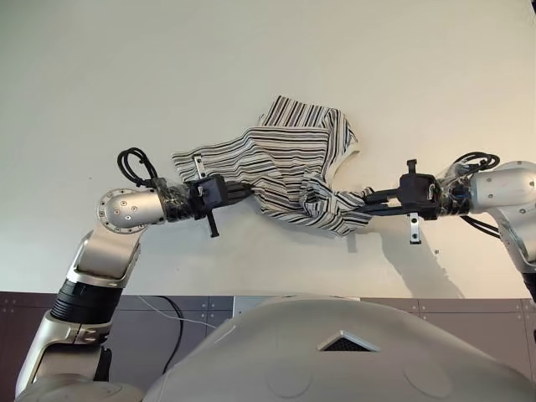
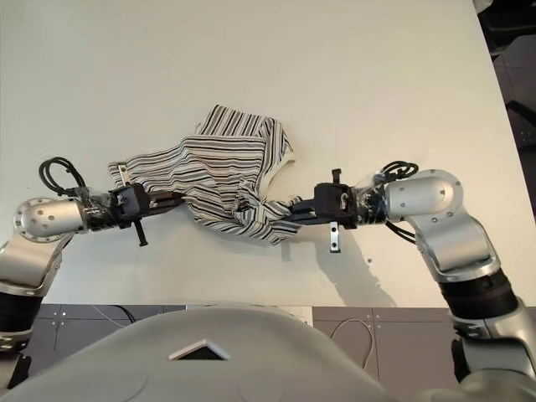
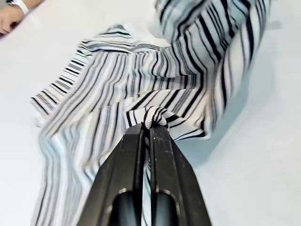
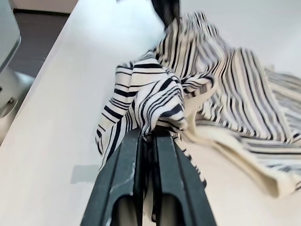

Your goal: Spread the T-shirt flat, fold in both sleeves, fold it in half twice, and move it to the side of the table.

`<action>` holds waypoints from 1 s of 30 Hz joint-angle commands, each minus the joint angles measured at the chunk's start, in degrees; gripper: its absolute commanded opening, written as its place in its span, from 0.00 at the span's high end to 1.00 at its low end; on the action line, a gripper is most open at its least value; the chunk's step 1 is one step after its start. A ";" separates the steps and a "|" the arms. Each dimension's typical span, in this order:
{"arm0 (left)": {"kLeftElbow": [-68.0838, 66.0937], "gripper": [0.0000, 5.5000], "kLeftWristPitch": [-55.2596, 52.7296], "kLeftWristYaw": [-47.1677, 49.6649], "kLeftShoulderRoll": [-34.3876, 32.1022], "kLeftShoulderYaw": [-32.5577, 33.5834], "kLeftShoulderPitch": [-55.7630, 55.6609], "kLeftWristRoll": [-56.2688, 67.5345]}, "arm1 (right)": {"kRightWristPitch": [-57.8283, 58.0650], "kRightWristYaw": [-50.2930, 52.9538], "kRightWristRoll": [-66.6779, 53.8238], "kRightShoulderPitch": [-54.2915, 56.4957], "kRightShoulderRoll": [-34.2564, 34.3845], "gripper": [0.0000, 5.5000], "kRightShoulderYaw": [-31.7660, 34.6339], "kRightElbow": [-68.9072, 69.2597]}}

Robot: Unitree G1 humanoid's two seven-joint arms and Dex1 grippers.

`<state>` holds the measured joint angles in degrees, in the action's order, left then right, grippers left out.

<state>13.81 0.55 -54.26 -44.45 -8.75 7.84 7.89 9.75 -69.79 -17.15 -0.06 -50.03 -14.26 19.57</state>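
Left eye view: the striped T-shirt (image 1: 289, 155) lies bunched on the counter (image 1: 100, 67). The left end effector (image 1: 244, 191) and right end effector (image 1: 362, 199) each pinch a fold of cloth on opposite sides, probably to draw the fabric apart and flatten it.

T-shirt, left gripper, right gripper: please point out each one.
T-shirt (image 1: 289, 155): left eye view, striped middle.
left gripper (image 3: 149, 126): left wrist view, between fingertips.
right gripper (image 4: 149, 133): right wrist view, between fingertips.
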 commanded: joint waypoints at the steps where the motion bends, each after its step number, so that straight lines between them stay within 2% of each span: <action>1: -6.44 0.89 6.74 2.31 -1.24 0.29 -3.30 -6.68 | 4.23 -2.19 -4.34 -0.21 -1.92 0.83 2.49 1.96; 3: -6.62 0.84 8.05 1.14 -1.09 0.02 -3.08 -6.19 | 7.42 -3.82 -8.82 0.63 -2.35 0.79 4.69 2.52; 6: -7.14 0.74 9.55 -0.59 -2.07 -0.91 -1.96 -7.03 | 12.15 -7.71 -17.20 2.05 -4.27 0.79 9.96 2.13; 8: -8.24 0.69 10.70 -1.17 -3.18 -1.13 -1.38 -8.44 | 11.95 -6.52 -16.15 5.35 -3.73 0.79 11.99 -3.49; 9: -8.50 0.67 10.52 -1.27 -3.39 -0.63 -1.47 -8.31 | 8.66 -4.36 -11.40 7.59 -3.36 0.79 11.60 -8.60; 10: -8.36 0.61 10.03 -1.51 -3.41 -0.10 -1.61 -7.52 | 6.00 -2.71 -7.35 9.25 -3.13 0.79 10.80 -12.63; 14: 1.26 0.61 0.50 -0.94 0.58 0.57 -3.41 1.14 | -5.04 3.80 4.46 18.67 8.91 0.79 2.99 -28.88; 19: 7.05 0.61 -1.63 0.62 1.74 -3.49 -6.36 -4.09 | -20.41 7.43 16.49 27.77 18.74 0.79 -4.81 -48.38; 22: 2.20 0.61 4.98 -0.35 -0.72 -8.61 -5.24 -12.51 | -29.83 9.13 24.27 30.82 19.67 0.79 -8.96 -61.11; 25: -2.81 0.61 9.65 -0.84 -2.85 -9.50 -4.65 -15.45 | -35.87 9.30 29.32 31.34 18.38 0.79 -11.92 -69.68; 30: -14.88 0.61 16.12 1.12 -1.64 -12.06 -8.70 -21.15 | -39.11 1.71 27.98 29.08 11.50 0.79 -11.73 -69.95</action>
<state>5.12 15.54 -54.26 -46.99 -19.10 1.36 -9.66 -30.87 -63.03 8.14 33.94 -33.52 -24.63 -49.17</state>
